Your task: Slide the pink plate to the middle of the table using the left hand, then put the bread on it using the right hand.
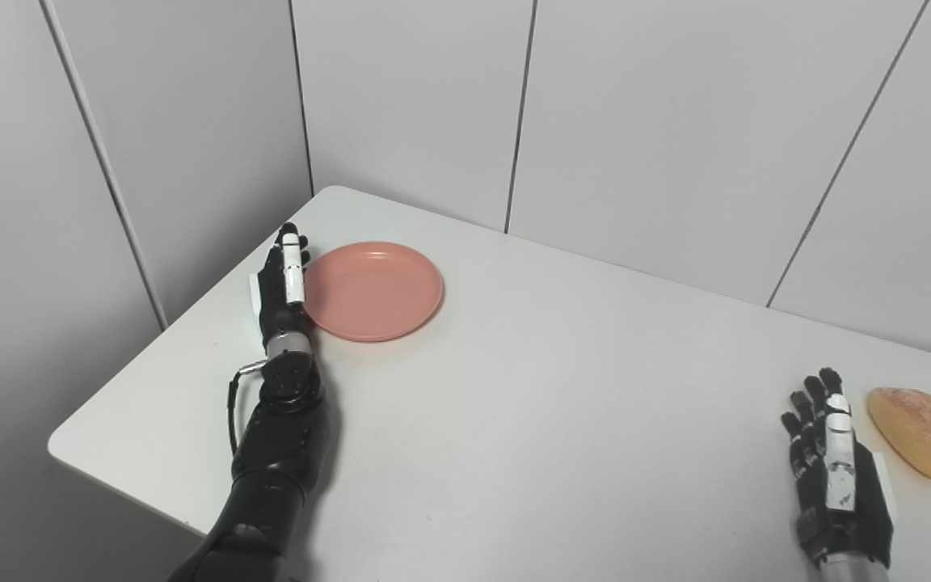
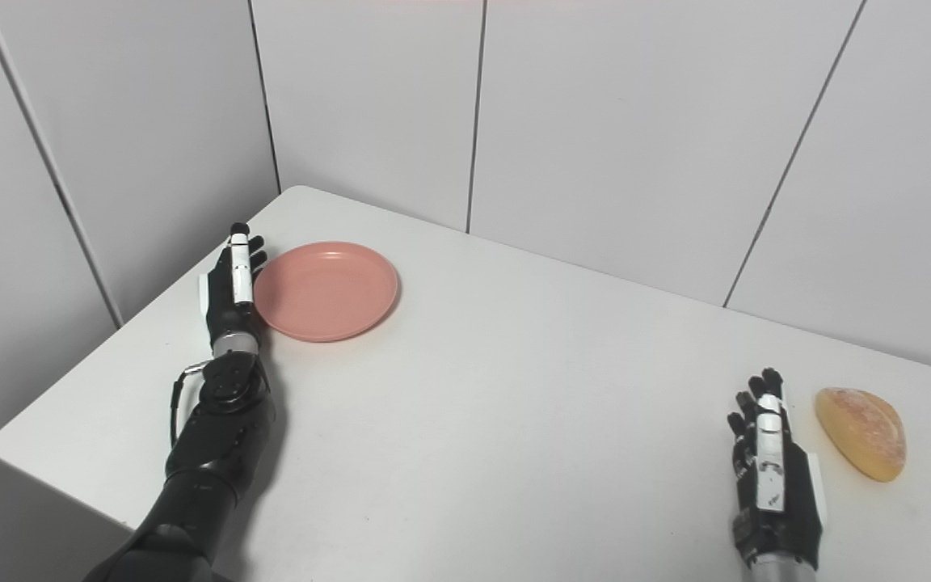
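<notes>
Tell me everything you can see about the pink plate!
The pink plate is round and shallow with a low raised rim, smooth like plastic, and has nothing on it. It lies flat on the white table near the far left corner. The left hand stands right at its left edge, fingers straight, seemingly touching the rim. The bread lies far away on the right.

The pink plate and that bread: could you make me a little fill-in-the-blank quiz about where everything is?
1. The pink plate lies next to the robot's ____ hand.
2. The bread lies on the table, beside the ____ hand.
3. The plate has ____ on it.

Missing words: left; right; nothing
</notes>
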Controlling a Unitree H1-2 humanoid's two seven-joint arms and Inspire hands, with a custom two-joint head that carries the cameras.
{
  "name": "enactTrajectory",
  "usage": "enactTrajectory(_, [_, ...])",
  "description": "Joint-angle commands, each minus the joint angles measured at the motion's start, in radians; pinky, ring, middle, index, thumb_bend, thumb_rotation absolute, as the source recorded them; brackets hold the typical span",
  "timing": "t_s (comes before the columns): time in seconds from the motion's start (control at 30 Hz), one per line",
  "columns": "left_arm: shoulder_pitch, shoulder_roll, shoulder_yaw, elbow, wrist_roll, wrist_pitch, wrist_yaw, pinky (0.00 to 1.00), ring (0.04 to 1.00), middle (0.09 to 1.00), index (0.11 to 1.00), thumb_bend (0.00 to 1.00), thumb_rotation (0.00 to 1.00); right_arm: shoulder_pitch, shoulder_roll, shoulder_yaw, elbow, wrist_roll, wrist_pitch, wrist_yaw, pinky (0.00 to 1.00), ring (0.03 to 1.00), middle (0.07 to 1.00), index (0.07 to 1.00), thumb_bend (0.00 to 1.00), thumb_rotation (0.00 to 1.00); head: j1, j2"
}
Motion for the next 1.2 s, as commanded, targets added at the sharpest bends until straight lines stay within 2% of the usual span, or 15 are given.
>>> enactTrajectory(0.0, [-0.039, -0.011, -0.018, -0.016, -0.012, 0.021, -0.039, 0.86, 0.854, 0.844, 0.839, 0.55, 1.0, -0.026, 0.001, -0.006, -0.04, 0.005, 0.009, -0.006, 1.0, 1.0, 1.0, 1.0, 0.6, 0.89, -0.003, 0.003])
enactTrajectory(0.23, [-0.042, -0.048, -0.04, -0.053, -0.017, 0.058, -0.058, 0.87, 0.868, 0.858, 0.855, 0.55, 1.0, -0.024, -0.007, -0.002, -0.045, 0.003, 0.011, -0.005, 1.0, 1.0, 1.0, 1.0, 0.59, 0.91, 0.003, 0.013])
enactTrajectory(0.43, [-0.045, -0.057, -0.064, -0.06, -0.009, 0.086, -0.073, 0.87, 0.871, 0.86, 0.863, 0.55, 1.0, -0.022, -0.003, -0.003, -0.052, 0.007, 0.02, -0.011, 1.0, 1.0, 1.0, 1.0, 0.58, 0.9, -0.006, 0.019])
enactTrajectory(0.63, [-0.046, -0.07, -0.063, -0.064, -0.053, 0.095, -0.115, 0.88, 0.875, 0.859, 0.855, 0.54, 1.0, -0.028, 0.002, 0.0, -0.04, 0.001, 0.004, -0.015, 1.0, 1.0, 1.0, 1.0, 0.58, 0.89, -0.045, 0.029])
enactTrajectory(0.8, [-0.041, -0.07, -0.076, -0.069, -0.054, 0.105, -0.144, 0.87, 0.866, 0.854, 0.846, 0.53, 1.0, -0.035, 0.014, -0.002, -0.034, 0.001, 0.003, -0.026, 1.0, 1.0, 1.0, 1.0, 0.6, 0.87, -0.067, 0.033])
enactTrajectory(0.9, [-0.037, -0.067, -0.086, -0.073, -0.054, 0.116, -0.172, 0.87, 0.865, 0.852, 0.845, 0.53, 1.0, -0.04, 0.018, 0.0, -0.022, -0.01, -0.015, -0.033, 1.0, 1.0, 1.0, 1.0, 0.58, 0.89, -0.097, 0.045])
enactTrajectory(1.17, [-0.031, -0.081, -0.107, -0.103, -0.067, 0.174, -0.222, 0.85, 0.852, 0.837, 0.826, 0.52, 1.0, -0.061, 0.035, -0.001, 0.007, -0.02, -0.029, -0.049, 1.0, 1.0, 1.0, 1.0, 0.66, 0.87, -0.156, 0.075])
